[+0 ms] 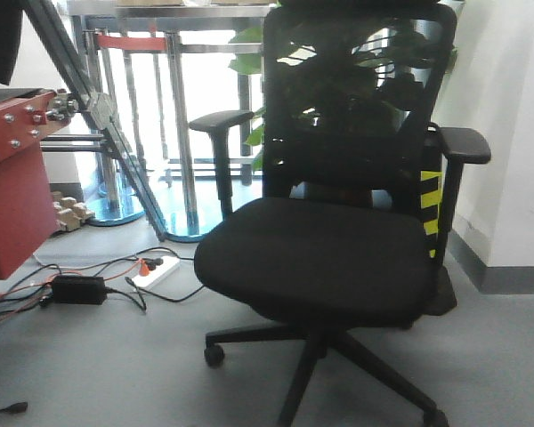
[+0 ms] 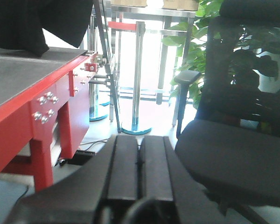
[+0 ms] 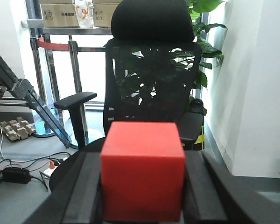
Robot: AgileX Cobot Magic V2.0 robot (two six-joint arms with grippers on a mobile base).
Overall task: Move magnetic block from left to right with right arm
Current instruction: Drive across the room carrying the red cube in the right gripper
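Observation:
The magnetic block [image 3: 143,170], a plain red cube, fills the lower middle of the right wrist view. My right gripper [image 3: 143,186] is shut on it, one black finger pressed against each side. It is held in the air, facing a black office chair [image 3: 149,79]. In the left wrist view my left gripper [image 2: 139,161] is shut, its two black pads touching with nothing between them. Neither gripper nor the block shows in the front-facing view.
A black office chair [image 1: 325,240] stands right in front. A red metal table [image 2: 32,98] is at the left, with steel stanchions [image 2: 138,79] and a slanted frame behind it. Cables and a power brick [image 1: 78,289] lie on the grey floor. A white wall [image 3: 256,84] is at right.

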